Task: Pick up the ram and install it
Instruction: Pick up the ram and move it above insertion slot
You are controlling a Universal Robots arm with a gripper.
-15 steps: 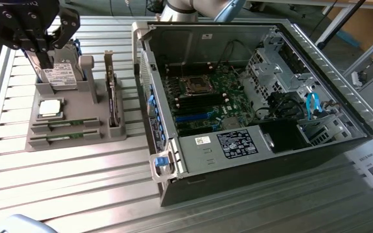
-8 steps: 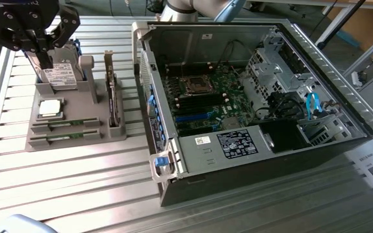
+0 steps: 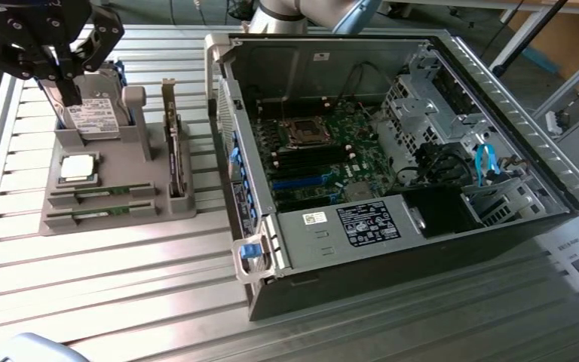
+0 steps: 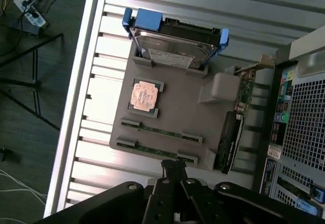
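Item: the ram (image 3: 102, 194), standing on edge at the 6 o'clock end of your grey holder (image 3: 118, 172), second stick (image 3: 99, 214) just beside it. Processor (image 3: 76, 167) at its 12 o'clock. Gripper (image 3: 70, 96): fingers pressed together, empty, over the ram end.

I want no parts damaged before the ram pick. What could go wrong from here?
The gripper has its jaws shut; descending like this could press onto a ram stick rather than straddle it. The second ram stick lies right beside it, so an off-centre grasp might catch both. The expansion card stands upright by their ends in the grey tray and could get knocked.
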